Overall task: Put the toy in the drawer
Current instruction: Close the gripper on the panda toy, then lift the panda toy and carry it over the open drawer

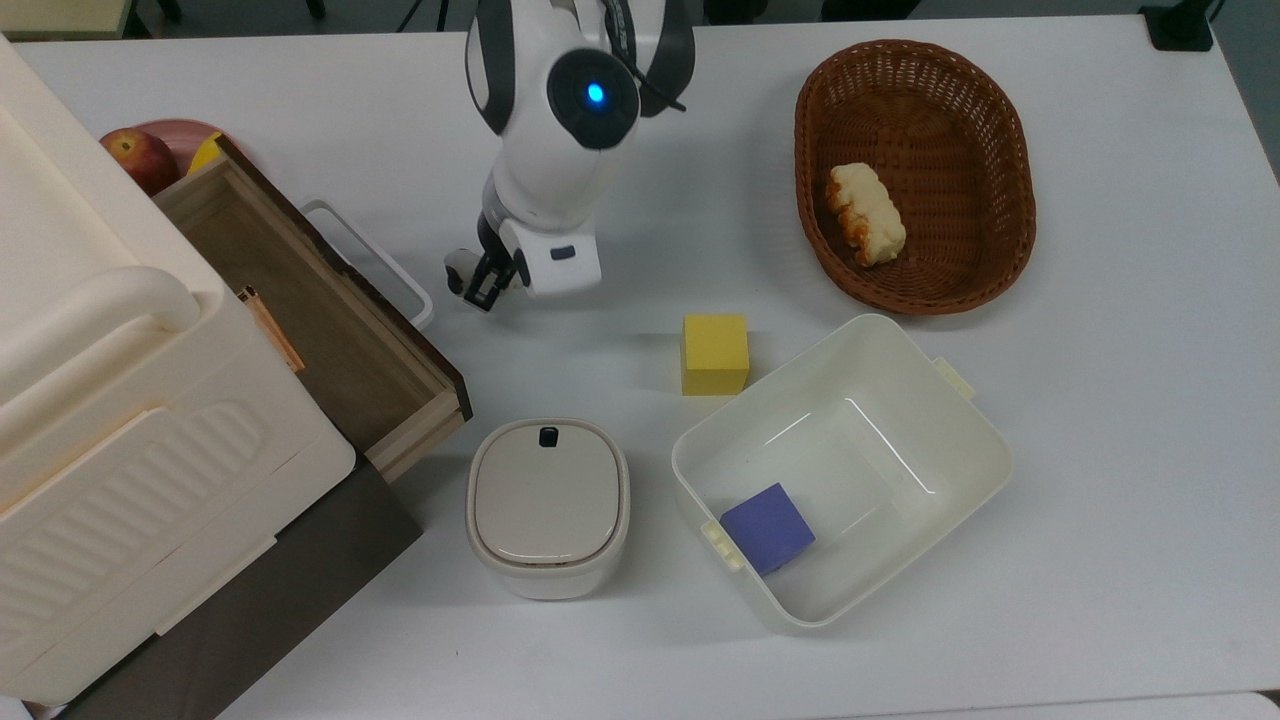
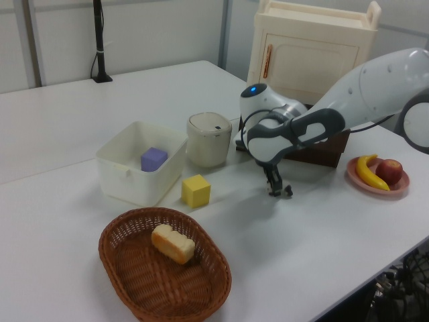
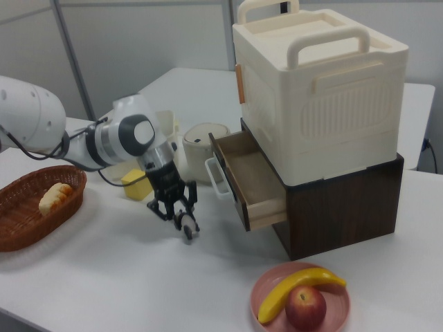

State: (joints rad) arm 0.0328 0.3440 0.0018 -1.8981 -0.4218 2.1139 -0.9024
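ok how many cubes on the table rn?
2. The yellow cube sits on the table beside the white tub; the purple cube lies inside that tub. None seem hidden.

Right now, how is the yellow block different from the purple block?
The yellow block sits on the bare table, just outside the white tub; the purple block sits inside the tub. Yellow sits square in the top view; purple is turned at an angle. Both are plain cubes of similar size.

The white worktop (image 1: 1100,420) carries a wicker basket (image 1: 915,270) at upper right, a yellow cube (image 1: 715,354) at centre, a white tub (image 1: 960,420) and lidded pot (image 1: 547,505) below, the panda (image 1: 457,266), a cabinet (image 1: 250,600) at left, and a fruit plate (image 3: 266,290).
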